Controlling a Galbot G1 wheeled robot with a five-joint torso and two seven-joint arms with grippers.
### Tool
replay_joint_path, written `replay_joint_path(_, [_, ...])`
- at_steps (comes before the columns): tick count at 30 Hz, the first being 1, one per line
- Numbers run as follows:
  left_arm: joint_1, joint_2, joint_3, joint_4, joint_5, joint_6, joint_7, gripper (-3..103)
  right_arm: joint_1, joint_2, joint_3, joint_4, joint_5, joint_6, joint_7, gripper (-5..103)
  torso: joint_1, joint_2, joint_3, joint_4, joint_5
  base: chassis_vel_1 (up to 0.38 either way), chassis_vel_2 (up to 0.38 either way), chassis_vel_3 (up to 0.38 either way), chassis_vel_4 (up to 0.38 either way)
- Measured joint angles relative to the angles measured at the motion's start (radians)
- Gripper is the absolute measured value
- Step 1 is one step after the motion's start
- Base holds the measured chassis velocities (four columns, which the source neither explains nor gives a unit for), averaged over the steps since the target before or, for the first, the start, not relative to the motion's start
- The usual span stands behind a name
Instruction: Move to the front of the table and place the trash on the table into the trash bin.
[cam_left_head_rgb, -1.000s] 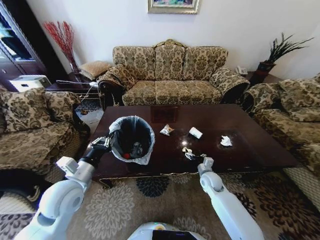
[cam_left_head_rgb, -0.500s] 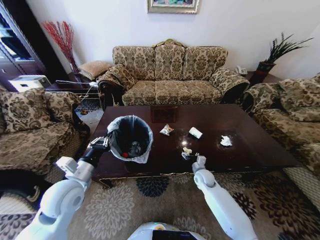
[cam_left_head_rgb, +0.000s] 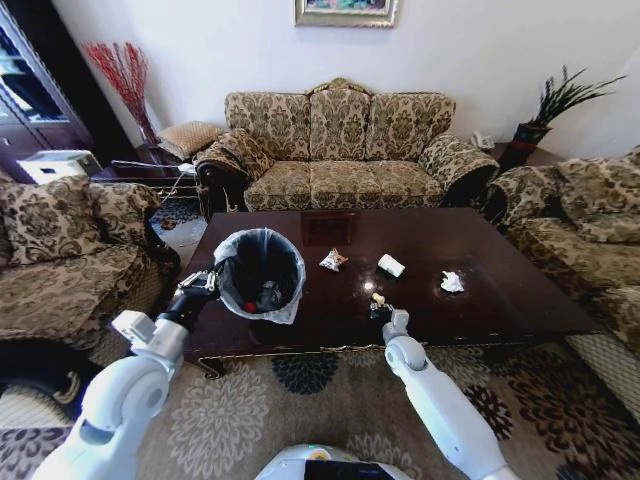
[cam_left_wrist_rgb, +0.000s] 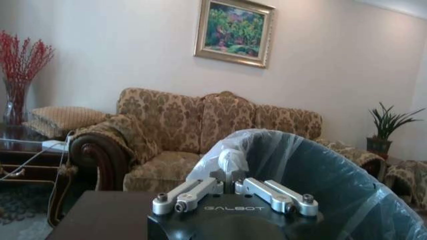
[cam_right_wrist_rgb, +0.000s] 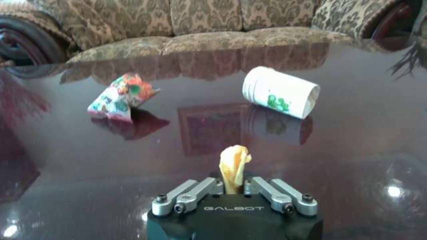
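1. Right gripper (cam_right_wrist_rgb: 232, 186) was low over the table (cam_left_head_rgb: 500, 290), near its front edge; jaws pressed together on a yellowish scrap (cam_right_wrist_rgb: 233, 167) that stuck up from between them.
2. In the head view the right gripper (cam_left_head_rgb: 381, 309) sat over the table's front middle, with the scrap (cam_left_head_rgb: 377, 298) at its tip.
3. Just past the right jaws, farther in on the table: a white cup (cam_right_wrist_rgb: 280, 92) with green print, lying on its side, off to one side, and a shiny wrapper (cam_right_wrist_rgb: 121, 98) off to the other side; both clear of the jaws.
4. Head view: wrapper (cam_left_head_rgb: 333, 260) and cup (cam_left_head_rgb: 391, 265) lay near the table centre; crumpled white tissue (cam_left_head_rgb: 452, 282) lay farther to the right, well apart from the right gripper.
5. Left gripper (cam_left_wrist_rgb: 231, 186) had its jaws closed on the bag-lined rim of the trash bin (cam_left_wrist_rgb: 320, 175); the bag bunched right between the jaws.
6. Head view: left gripper (cam_left_head_rgb: 207, 279) held the trash bin (cam_left_head_rgb: 260, 272) by its left rim, at the table's front left corner, mouth tilted toward the camera.
7. Inside the bin, dark items and a bit of red were visible; could not tell what they were.
8. Bin was well apart from the right jaws, across the table front.
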Motion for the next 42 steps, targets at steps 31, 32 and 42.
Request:
replay_joint_path(31, [-0.019,-0.025,0.030,0.007,0.047,0.012,0.009,3,1.010,-0.319,-0.843,0.583,0.522,0.003,0.024,0,0.000,0.000,0.000,0.0009,-0.0007,0.000,0.000,0.000,0.000])
replay_joint_path(32, [-0.019,-0.026,0.028,0.007,0.047,0.012,0.008,3,1.015,-0.312,-0.857,0.587,0.530,-0.006,0.034,0,0.000,0.000,0.000,0.0006,-0.0006,0.000,0.000,0.000,0.000])
replay_joint_path(42, [-0.030,-0.031,0.020,0.015,0.045,0.016,0.005,3,0.988,-0.294,-0.937,0.621,0.526,-0.064,0.024,18,0.000,0.000,0.000,-0.0003,0.0000,0.000,0.000,0.000,0.000])
